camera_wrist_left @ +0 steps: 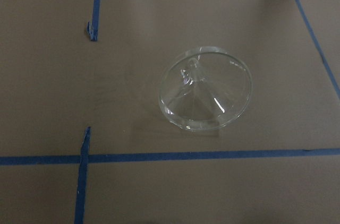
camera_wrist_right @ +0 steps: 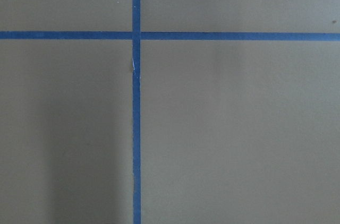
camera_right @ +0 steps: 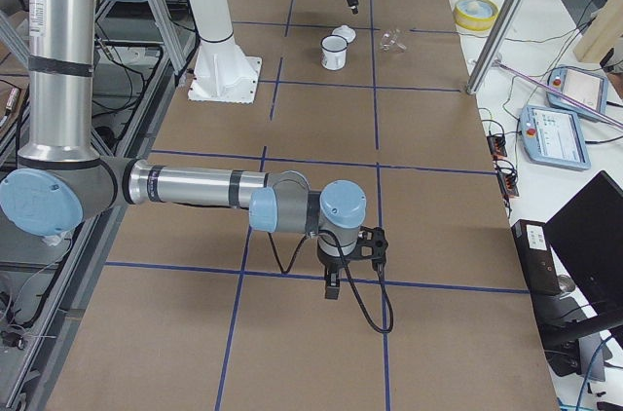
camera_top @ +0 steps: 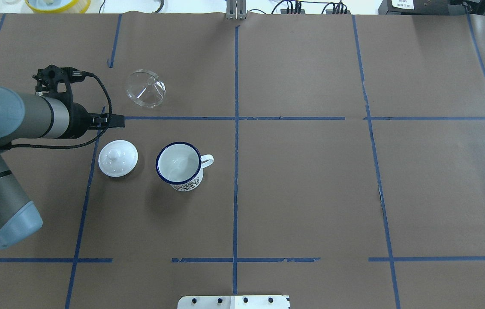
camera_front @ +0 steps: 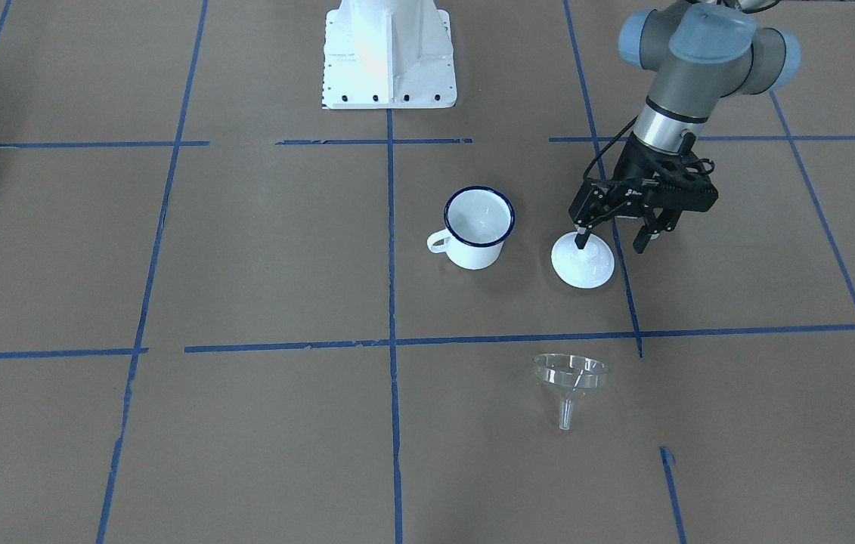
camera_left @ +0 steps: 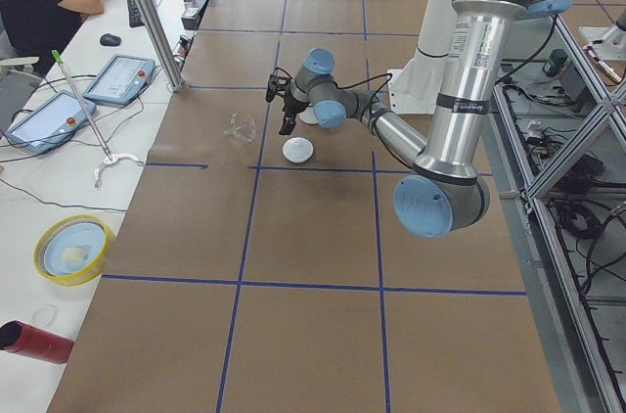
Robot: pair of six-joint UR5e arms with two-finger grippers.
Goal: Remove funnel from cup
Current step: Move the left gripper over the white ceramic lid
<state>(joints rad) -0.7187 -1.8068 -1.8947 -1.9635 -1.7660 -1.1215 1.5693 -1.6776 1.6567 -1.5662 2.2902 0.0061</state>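
The clear plastic funnel [camera_front: 571, 375] lies on its side on the brown paper, apart from the cup; it also shows in the overhead view [camera_top: 145, 88] and fills the left wrist view [camera_wrist_left: 204, 94]. The white enamel cup [camera_front: 478, 227] with a dark blue rim stands upright and empty [camera_top: 179, 165]. My left gripper [camera_front: 611, 243] is open and empty, hovering over the edge of the white lid, on the side away from the cup. My right gripper [camera_right: 331, 286] shows only in the exterior right view, far from these things; it is open.
A white round knobbed lid [camera_front: 583, 261] lies flat beside the cup [camera_top: 118, 158]. Blue tape lines [camera_wrist_right: 136, 96] cross the paper. The robot's white base plate [camera_front: 388, 57] stands at the table's edge. A yellow bowl [camera_top: 58, 4] sits beyond the far edge.
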